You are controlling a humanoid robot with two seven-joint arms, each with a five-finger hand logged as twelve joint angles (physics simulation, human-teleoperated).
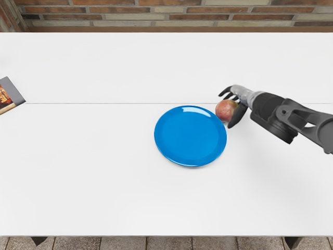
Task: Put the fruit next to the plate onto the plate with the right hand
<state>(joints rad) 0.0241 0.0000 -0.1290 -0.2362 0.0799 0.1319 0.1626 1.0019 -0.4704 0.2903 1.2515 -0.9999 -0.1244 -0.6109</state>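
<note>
1. Where the white counter [104,192] lies nearest the viewer, its front edge crosses the bottom of the head view. The glossy blue round plate [190,136] sits a little beyond it, near the middle.
2. Just beside the plate's far right rim rests the round red-and-yellow fruit [225,109]. It is on the counter, not on the plate, and I cannot tell whether it touches the rim.
3. The right robot hand [238,103], on a dark arm entering from the right edge, is against the fruit's right side. The fruit therefore lies between the palm and the plate. Being round, it has no long axis to line up.
4. Its fingers [225,92] curl over the fruit's far side, and another digit hooks round the near side. The robot hand looks still open around the fruit, not yet closed on it.
5. Judging from this, the coming move is a closing of the hand, a short lift, then a carry leftward and nearer, over the rim.
6. Farther off, a book [8,95] lies at the left edge, well apart, and a brick wall [156,13] stands behind. No left arm shows.
</note>
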